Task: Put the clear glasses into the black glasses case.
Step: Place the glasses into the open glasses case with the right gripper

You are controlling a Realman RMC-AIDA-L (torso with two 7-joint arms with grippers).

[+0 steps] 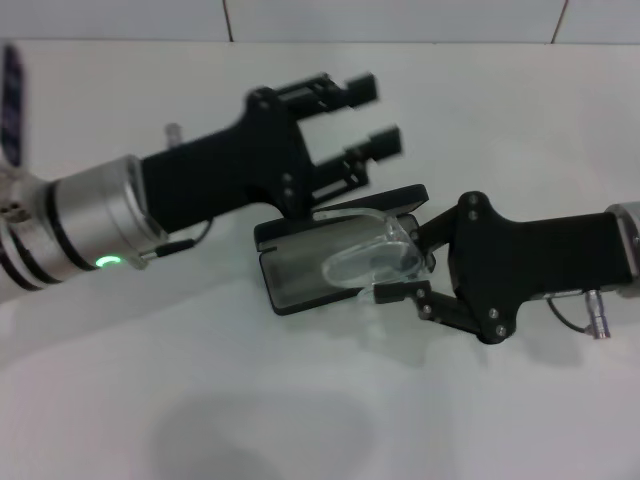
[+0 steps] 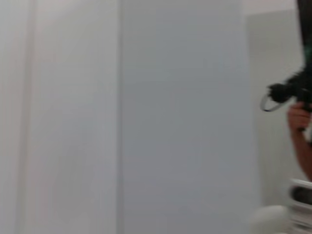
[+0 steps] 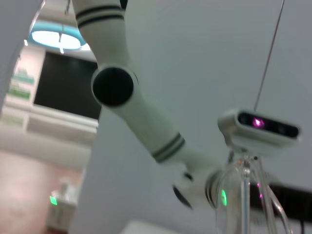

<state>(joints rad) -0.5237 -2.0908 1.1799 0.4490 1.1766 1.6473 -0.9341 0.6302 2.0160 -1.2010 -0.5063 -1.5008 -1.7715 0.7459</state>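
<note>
The black glasses case lies open on the white table, its grey lining up and its lid raised at the far side. The clear glasses are held in the air over the case's right half. My right gripper comes in from the right and is shut on the glasses, one finger on each side of them. In the right wrist view a clear part of the glasses shows close up. My left gripper hangs open just behind the case lid, holding nothing.
The white table runs all around the case, with a tiled wall at the back. The left wrist view shows a pale wall and a person's hand at the edge. The right wrist view looks up at my left arm and its wrist camera.
</note>
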